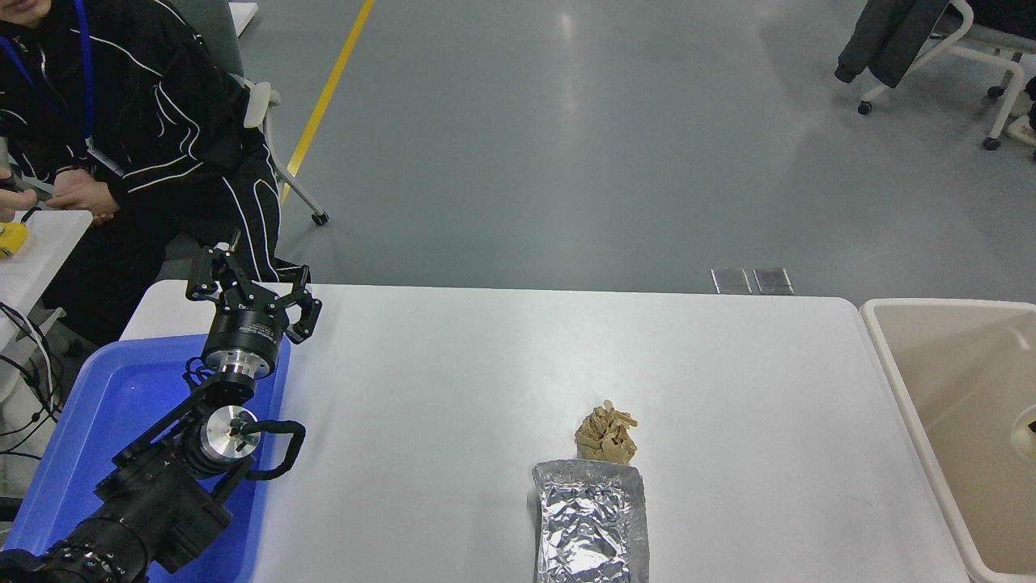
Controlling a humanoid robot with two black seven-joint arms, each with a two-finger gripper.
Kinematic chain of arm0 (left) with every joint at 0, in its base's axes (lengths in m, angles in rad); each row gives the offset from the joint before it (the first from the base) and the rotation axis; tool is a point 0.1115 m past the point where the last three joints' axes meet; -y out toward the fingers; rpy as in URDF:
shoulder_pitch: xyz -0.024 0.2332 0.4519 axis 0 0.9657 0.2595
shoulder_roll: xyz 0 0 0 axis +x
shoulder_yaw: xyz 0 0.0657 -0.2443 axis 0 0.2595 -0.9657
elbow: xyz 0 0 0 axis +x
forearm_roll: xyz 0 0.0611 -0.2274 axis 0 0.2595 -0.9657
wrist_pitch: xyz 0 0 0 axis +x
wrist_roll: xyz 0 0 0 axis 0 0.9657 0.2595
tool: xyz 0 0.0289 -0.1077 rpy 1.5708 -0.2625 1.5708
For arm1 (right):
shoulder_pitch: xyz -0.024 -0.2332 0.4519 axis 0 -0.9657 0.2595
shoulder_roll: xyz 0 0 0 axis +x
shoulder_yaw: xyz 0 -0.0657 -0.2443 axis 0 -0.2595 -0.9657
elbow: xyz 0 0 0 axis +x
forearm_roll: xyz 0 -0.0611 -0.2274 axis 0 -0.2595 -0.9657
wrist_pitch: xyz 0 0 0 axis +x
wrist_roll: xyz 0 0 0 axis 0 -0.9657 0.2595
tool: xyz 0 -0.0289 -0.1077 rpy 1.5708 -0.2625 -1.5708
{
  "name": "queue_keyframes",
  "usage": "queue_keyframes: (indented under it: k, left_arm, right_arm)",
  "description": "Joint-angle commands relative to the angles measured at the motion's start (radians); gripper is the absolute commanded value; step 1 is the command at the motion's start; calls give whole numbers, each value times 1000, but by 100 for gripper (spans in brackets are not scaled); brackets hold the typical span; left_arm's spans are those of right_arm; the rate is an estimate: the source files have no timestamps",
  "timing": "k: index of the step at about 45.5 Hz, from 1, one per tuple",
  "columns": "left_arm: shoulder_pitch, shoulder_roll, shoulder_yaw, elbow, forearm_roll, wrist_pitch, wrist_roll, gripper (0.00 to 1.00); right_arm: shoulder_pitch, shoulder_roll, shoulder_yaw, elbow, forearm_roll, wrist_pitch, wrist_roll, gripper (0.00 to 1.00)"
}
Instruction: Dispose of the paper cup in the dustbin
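The dustbin point(898, 372) stands against the table's right end, beige with a pale rim. Inside it, at the picture's right edge, a small pale rounded shape point(1021, 435) shows with a dark tip point(1032, 424) beside it. It may be the paper cup with part of my right gripper, but too little shows to tell. The rest of my right arm is out of view. My left gripper point(251, 285) is parked at the table's far left corner above the blue tray, open and empty.
A blue plastic tray point(105, 405) lies under the left arm. A crinkled silver foil pouch point(589, 522) lies at the front middle with a crumpled brown paper wad point(605, 433) at its top. A person point(121, 121) sits at the far left.
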Motion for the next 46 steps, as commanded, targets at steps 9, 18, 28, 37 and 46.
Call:
queue_keyframes:
  k: [9, 18, 28, 37, 46]
  left_arm:
    - [0, -1, 1, 0, 0, 0, 0, 100]
    - [0, -1, 0, 0, 2, 0, 0, 100]
    - [0, 0, 0, 0, 0, 0, 0, 100]
    - [0, 0, 0, 0, 0, 0, 0, 100]
    - [0, 0, 0, 0, 0, 0, 0, 100]
  right_arm:
    - [83, -37, 320, 30, 1, -11, 1, 99]
    - [249, -133, 658, 64, 6, -14, 4, 100]
    - [419, -256, 789, 278, 6, -13, 7, 100]
    - [455, -337, 1032, 585, 6, -16, 7, 100]
    - [450, -322, 1214, 742, 6, -22, 7, 100]
